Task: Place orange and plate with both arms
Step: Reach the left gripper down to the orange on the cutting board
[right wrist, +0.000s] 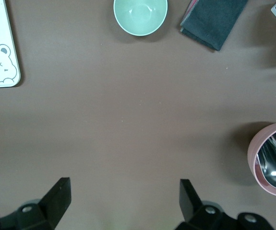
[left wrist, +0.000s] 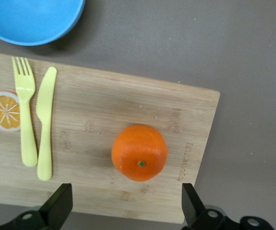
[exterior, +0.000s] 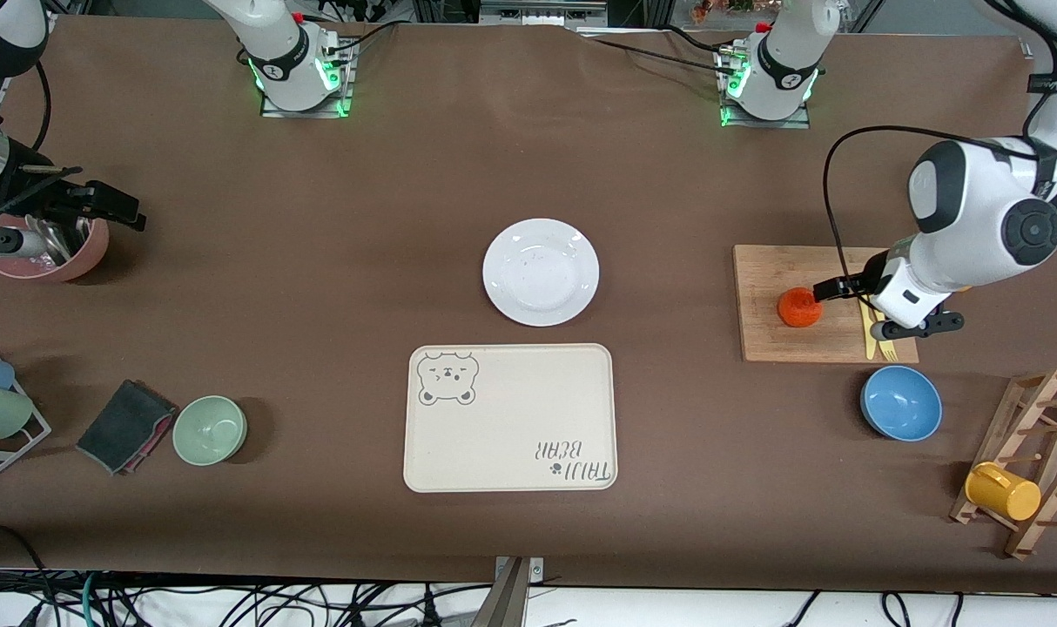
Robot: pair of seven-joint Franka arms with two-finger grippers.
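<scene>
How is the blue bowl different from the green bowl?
The blue bowl looks wider than the green bowl. The blue one sits beside the wooden board at the left arm's end; the green one sits beside a dark cloth at the right arm's end. Both are round, upright and empty.

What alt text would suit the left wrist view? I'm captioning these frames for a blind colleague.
An orange sits on a wooden cutting board, framed between the open fingers of the left hand, which hangs over it. A yellow fork, a yellow knife and an orange slice lie on the board too, and a blue bowl stands beside it.
</scene>
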